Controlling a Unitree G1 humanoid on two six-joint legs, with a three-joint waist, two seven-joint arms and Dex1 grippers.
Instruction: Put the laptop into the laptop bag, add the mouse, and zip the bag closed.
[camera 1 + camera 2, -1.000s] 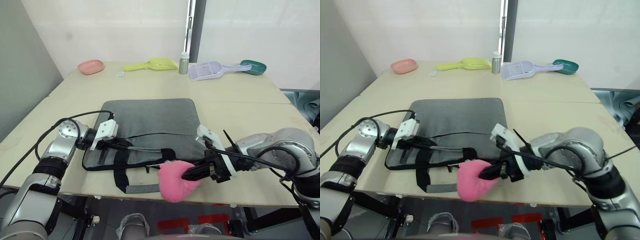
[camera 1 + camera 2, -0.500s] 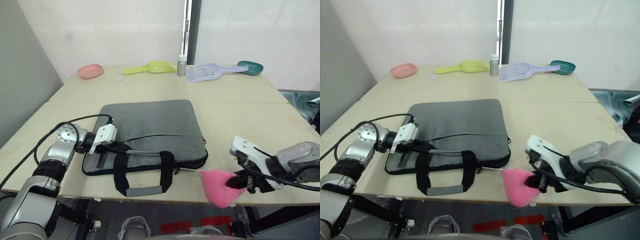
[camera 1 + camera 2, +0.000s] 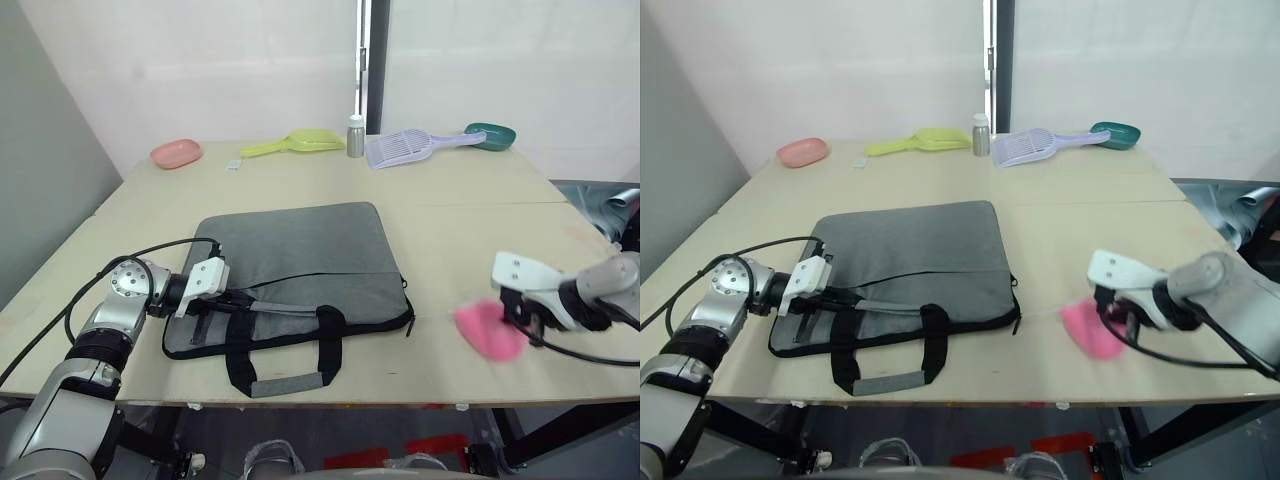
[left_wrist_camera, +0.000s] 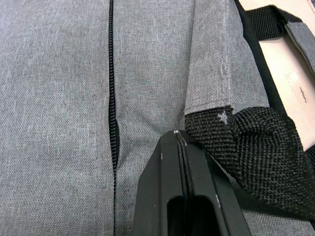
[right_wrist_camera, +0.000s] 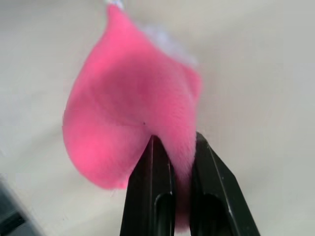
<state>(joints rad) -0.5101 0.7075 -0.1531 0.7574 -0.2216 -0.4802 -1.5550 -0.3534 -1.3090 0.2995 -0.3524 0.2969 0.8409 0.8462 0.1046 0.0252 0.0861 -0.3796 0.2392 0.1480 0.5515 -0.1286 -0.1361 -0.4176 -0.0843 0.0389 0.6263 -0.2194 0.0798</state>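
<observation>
The bag [image 3: 300,265] lay flat on the table [image 3: 470,235], its black handles [image 3: 285,350] toward the near edge and its zipper line running across the grey fabric. The left gripper [image 4: 178,133] rested on the bag's left near corner beside a handle's root, its jaws pressed together with nothing between them. Well to the right of the bag, near the front edge, the right gripper [image 5: 173,142] pinched a fuzzy pink toy [image 3: 488,328]. Beyond the bag, along the far edge, sat a pink dish [image 3: 177,153], a yellow scoop [image 3: 296,142], a bottle [image 3: 355,136], a lilac scoop [image 3: 410,147] and a green dish [image 3: 491,134].
</observation>
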